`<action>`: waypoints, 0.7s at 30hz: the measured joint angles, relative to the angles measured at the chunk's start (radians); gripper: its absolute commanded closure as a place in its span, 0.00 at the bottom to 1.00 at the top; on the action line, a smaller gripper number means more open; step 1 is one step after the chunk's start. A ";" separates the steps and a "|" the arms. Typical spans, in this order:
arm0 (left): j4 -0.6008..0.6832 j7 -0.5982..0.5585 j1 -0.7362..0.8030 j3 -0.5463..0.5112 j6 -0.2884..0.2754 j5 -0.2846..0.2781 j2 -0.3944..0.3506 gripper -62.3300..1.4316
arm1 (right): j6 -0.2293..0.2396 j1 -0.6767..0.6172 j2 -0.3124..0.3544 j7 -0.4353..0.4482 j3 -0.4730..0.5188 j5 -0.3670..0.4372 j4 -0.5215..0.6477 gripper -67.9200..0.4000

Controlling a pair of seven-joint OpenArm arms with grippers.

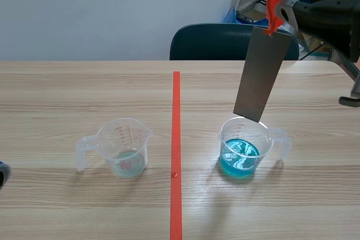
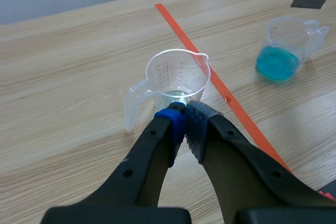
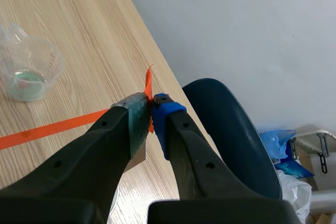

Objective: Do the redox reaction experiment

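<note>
Right gripper is pinching 1 metal strip by its orange tab. The strip is hanging over the blue-solution cup. Judged thin, stiff, light and slippery, so the tab is the best hold. Left gripper is closed and empty.

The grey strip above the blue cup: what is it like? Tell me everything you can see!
The grey strip is a long, flat rectangle that looks like dull metal. An orange-red tab sits at its top end, where the right gripper is shut on it. It hangs in the air, leaning a little, its lower end by the far rim of the clear cup holding blue liquid. It is not down in the liquid; whether it touches the rim cannot be told.
</note>
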 measured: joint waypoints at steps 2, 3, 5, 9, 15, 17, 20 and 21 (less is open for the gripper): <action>0.013 -0.006 0.026 -0.021 0.000 0.000 0.008 0.93 | 0.000 0.000 0.000 0.000 0.000 0.000 0.000 0.98; 0.019 -0.008 0.039 -0.031 0.000 0.000 0.007 0.93 | 0.000 0.000 0.000 0.000 0.000 0.000 0.000 0.98; 0.034 -0.008 0.061 -0.049 0.000 0.000 0.007 0.93 | 0.000 0.000 0.000 0.000 0.000 0.000 0.000 0.98; 0.061 -0.009 0.081 -0.071 -0.003 0.000 0.007 0.88 | 0.000 0.000 0.000 0.000 0.000 0.000 0.000 0.98; 0.061 -0.004 0.080 -0.070 -0.002 -0.042 0.007 0.43 | 0.000 0.000 0.000 0.000 0.000 0.000 0.000 0.98; 0.061 -0.002 0.080 -0.070 -0.003 -0.057 0.007 0.25 | 0.000 0.000 0.000 0.000 0.000 0.000 0.000 0.98; 0.061 0.001 0.080 -0.070 -0.002 -0.070 0.007 0.00 | 0.000 0.000 0.000 0.000 0.000 0.000 0.000 0.98; 0.061 0.003 0.080 -0.070 -0.003 -0.063 0.007 0.00 | 0.000 0.000 0.000 0.000 0.000 0.000 0.000 0.98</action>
